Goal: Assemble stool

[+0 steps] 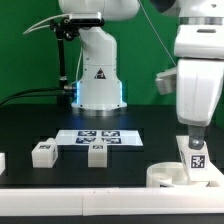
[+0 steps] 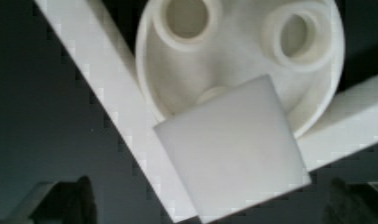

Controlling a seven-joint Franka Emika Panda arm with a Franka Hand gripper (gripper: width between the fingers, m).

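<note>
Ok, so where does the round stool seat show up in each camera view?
Exterior view: the seat lies low at the exterior view's right, beside the white bar and below the end effector.
Wrist view: the seat lies in the background with two round sockets showing, partly hidden by a leg.
Shared landmark: that leg, upright at the seat in the exterior view.

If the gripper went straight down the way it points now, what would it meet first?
The leg held in the gripper's jaws would likely meet the round seat first. The seat lies right below, though the gap between them is hard to judge.
</note>
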